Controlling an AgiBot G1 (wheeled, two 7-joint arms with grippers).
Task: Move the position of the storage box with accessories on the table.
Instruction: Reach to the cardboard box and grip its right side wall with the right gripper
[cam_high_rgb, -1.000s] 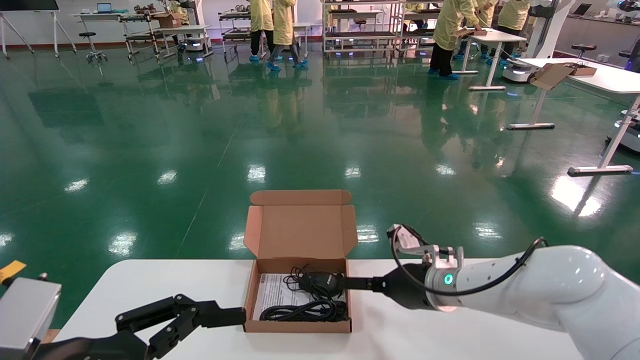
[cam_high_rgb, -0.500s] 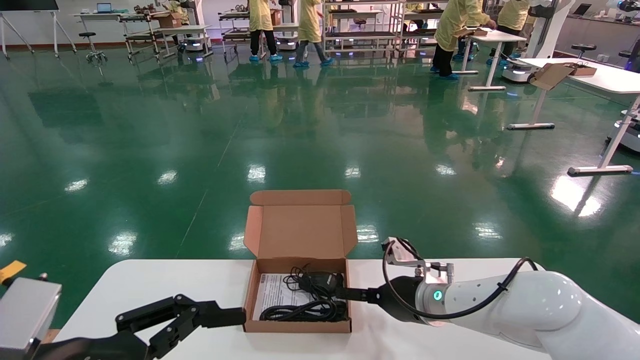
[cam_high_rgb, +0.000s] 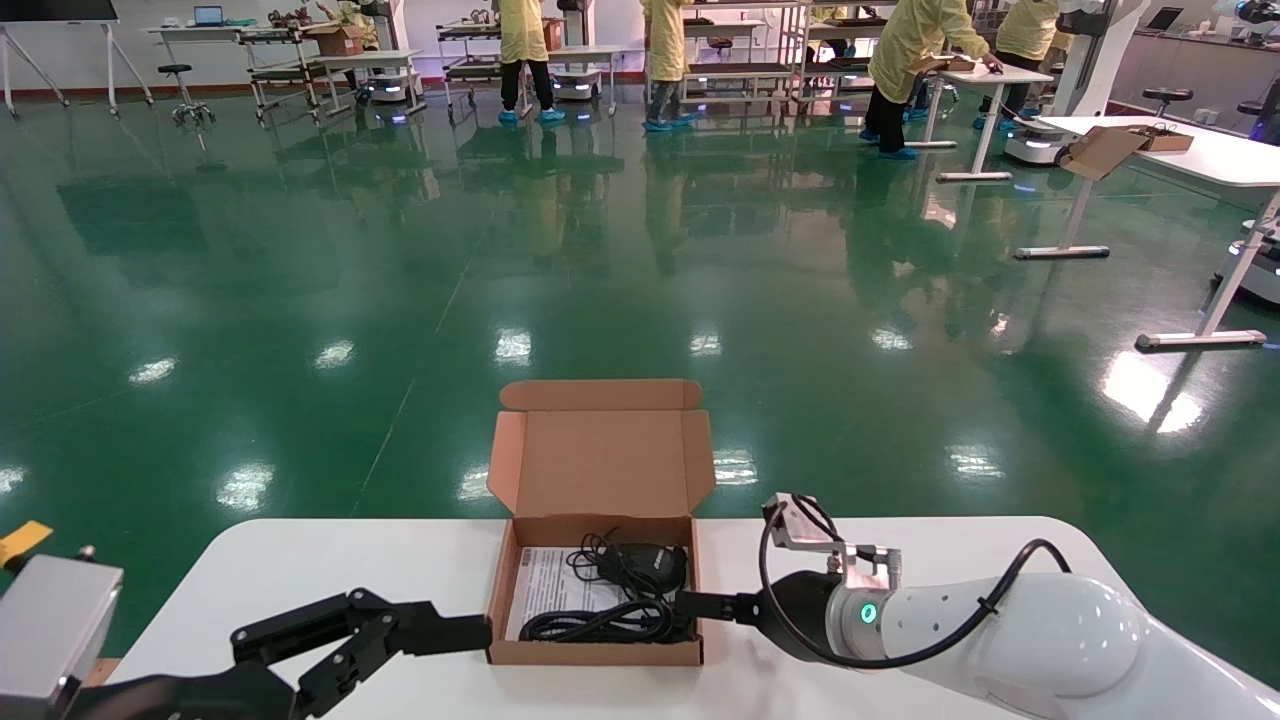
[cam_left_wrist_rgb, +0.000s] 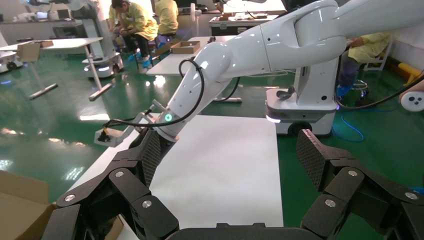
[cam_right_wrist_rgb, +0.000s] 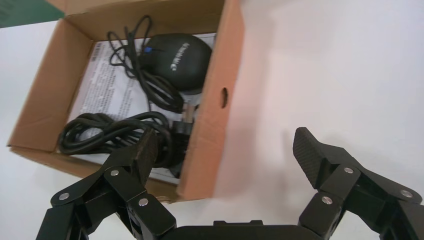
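The storage box (cam_high_rgb: 600, 465) sits open at the far middle of the white table (cam_high_rgb: 330, 570), its lid standing up. Inside lie a black oval device (cam_high_rgb: 645, 563), a coiled black cable (cam_high_rgb: 590, 625) and a white printed sheet (cam_high_rgb: 550, 585). My right gripper (cam_high_rgb: 700, 607) is open and straddles the box's right wall (cam_right_wrist_rgb: 212, 125): one finger (cam_right_wrist_rgb: 142, 150) is over the cable (cam_right_wrist_rgb: 110, 132), the other (cam_right_wrist_rgb: 312, 150) over the table. The device (cam_right_wrist_rgb: 176, 57) and sheet (cam_right_wrist_rgb: 102, 90) show beyond. My left gripper (cam_high_rgb: 430, 650) is open high above the table, its fingers (cam_left_wrist_rgb: 150, 155) holding nothing.
The table's far edge runs right behind the box, with green floor beyond. Bare tabletop (cam_left_wrist_rgb: 220, 170) stretches to the right of the box. Another white table with a cardboard box (cam_high_rgb: 1105, 150) stands far off at the right. People work at the back.
My right gripper has come down at the box's right wall. The box and the left arm have not moved.
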